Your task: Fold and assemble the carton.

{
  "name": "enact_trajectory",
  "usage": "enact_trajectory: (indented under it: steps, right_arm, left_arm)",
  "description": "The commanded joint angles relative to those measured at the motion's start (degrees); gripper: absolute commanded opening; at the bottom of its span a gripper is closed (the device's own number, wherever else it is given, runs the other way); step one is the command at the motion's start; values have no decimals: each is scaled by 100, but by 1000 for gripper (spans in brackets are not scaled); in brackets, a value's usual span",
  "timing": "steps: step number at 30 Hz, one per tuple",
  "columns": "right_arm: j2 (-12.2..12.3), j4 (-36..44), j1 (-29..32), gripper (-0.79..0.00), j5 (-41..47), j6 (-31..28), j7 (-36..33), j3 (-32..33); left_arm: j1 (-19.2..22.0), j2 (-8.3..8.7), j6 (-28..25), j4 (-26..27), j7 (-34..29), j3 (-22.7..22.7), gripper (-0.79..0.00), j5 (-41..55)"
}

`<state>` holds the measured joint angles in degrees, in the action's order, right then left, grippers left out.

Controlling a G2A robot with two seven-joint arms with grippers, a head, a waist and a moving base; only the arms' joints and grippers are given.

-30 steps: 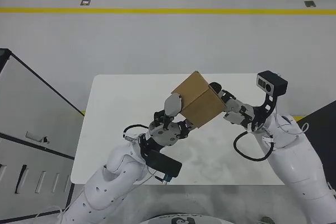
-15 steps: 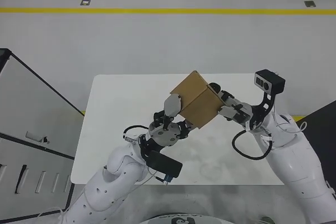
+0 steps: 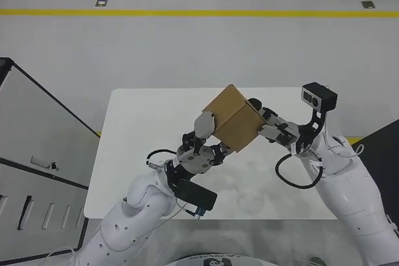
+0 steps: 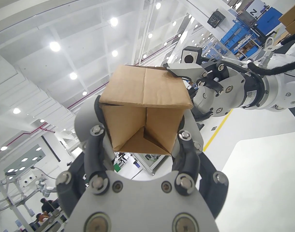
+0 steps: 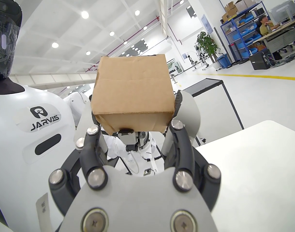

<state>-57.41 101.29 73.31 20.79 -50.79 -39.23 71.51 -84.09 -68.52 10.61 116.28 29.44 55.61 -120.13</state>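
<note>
The brown carton [image 3: 234, 118] hangs tilted in the air above the far half of the white table [image 3: 139, 133]. My left gripper [image 3: 209, 137] is opening at its near left end, one finger on each side wall [image 4: 142, 112]. In the left wrist view the end flaps facing the camera are folded in, with a triangular gap between them. My right gripper [image 3: 261, 118] is shut on the opposite right end, its fingers clamping two sides of the carton [image 5: 133, 90]. The face towards the right wrist camera is closed and flat. The right gripper [image 4: 189, 95] meets the box from the right.
A dark framed cabinet [image 3: 26, 126] stands left of the table. A yellow line [image 3: 199, 12] runs across the floor beyond it. Bare table surface [image 3: 266, 186] lies under and in front of the arms.
The carton and the right arm edged slightly to the left early on. Since half a second ago nothing has visibly moved.
</note>
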Motion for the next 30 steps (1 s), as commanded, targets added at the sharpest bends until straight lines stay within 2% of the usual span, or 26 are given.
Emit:
enact_trajectory:
  steps: [1, 8, 12, 18, 23, 30]
  right_arm:
    - [-1, -23, 5, -785, 48, 0, -12, 2]
    - [-3, -182, 36, -785, 591, 13, -43, 18]
    - [0, -334, 64, -785, 1357, 74, -180, 24]
    - [12, -518, 99, -785, 2785, 309, -803, 53]
    - [8, -687, 90, -785, 3843, 549, -1609, 140]
    - [-44, -809, 38, -785, 4855, 1056, -2482, 251]
  left_arm:
    - [-6, -4, 17, 0, 7, 15, 0, 10]
    - [-34, -17, 122, 56, 43, 111, 0, -3]
    - [-85, -16, 186, 129, 77, 206, 0, 6]
    - [-203, -6, 272, 204, 110, 380, 0, -13]
    - [-323, 0, 373, 248, 143, 506, 0, -26]
    - [-474, -1, 549, 336, 214, 639, 0, -2]
